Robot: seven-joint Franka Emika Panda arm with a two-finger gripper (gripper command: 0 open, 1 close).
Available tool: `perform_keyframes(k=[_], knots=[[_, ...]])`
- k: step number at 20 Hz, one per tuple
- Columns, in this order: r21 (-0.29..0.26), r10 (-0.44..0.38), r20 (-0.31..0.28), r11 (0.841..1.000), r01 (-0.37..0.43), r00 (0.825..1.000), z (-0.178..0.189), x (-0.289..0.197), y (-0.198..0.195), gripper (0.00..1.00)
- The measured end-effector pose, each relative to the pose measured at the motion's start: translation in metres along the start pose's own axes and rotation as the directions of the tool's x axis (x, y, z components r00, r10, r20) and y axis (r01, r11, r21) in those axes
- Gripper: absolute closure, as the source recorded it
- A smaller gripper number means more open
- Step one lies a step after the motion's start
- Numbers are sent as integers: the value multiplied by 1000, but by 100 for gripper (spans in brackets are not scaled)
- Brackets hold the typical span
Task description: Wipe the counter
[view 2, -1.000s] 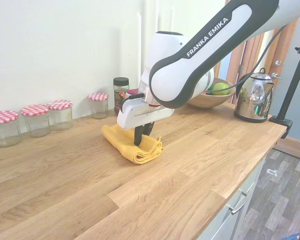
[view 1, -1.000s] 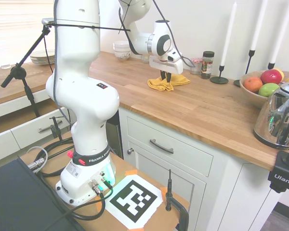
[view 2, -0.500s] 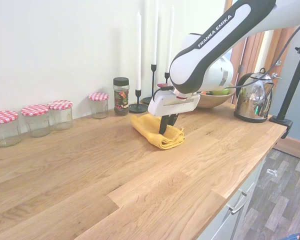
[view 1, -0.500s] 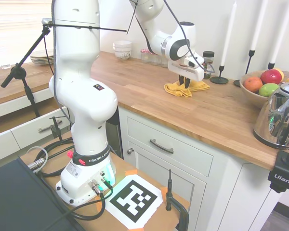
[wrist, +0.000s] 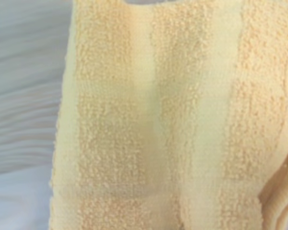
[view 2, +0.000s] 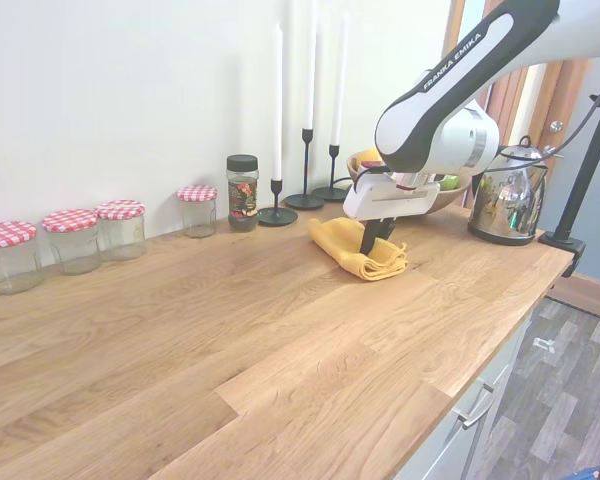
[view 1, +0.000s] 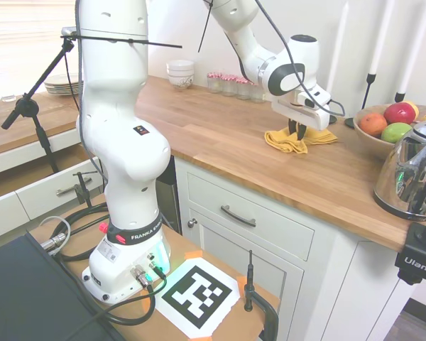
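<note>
Counter is that long butcher-block top on the white cabinets, running along the wall. Yellow cloth lies bunched on it toward the kettle end, nearer the back edge than the front. Gripper presses straight down, fingers pinched on the cloth. Wrist view's mostly terry weave.

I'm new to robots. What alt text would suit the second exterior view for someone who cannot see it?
A white robot arm's claw presses a folded yellow cloth onto a long wooden counter. Behind stand gingham-lidded jars, a spice jar, three candlesticks, a fruit bowl and a shiny kettle.
</note>
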State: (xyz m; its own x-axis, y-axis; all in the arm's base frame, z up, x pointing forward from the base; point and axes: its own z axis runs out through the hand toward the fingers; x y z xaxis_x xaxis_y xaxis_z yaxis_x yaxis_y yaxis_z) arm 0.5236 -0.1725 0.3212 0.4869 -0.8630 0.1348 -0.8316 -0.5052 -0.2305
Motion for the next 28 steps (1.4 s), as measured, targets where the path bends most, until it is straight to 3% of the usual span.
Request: perform_keyframes(k=[2, 3, 20, 28], knots=[[-4, 8, -6, 1000, -8, 1000, -1, 8, 9, 100], [-6, 12, -6, 1000, -13, 1000, -2, 10, 12, 0], [-17, 30, 3, 999, -30, 1000, -10, 4, 36, 0], [46, 24, -44, 999, -22, 999, -40, -13, 50, 0]])
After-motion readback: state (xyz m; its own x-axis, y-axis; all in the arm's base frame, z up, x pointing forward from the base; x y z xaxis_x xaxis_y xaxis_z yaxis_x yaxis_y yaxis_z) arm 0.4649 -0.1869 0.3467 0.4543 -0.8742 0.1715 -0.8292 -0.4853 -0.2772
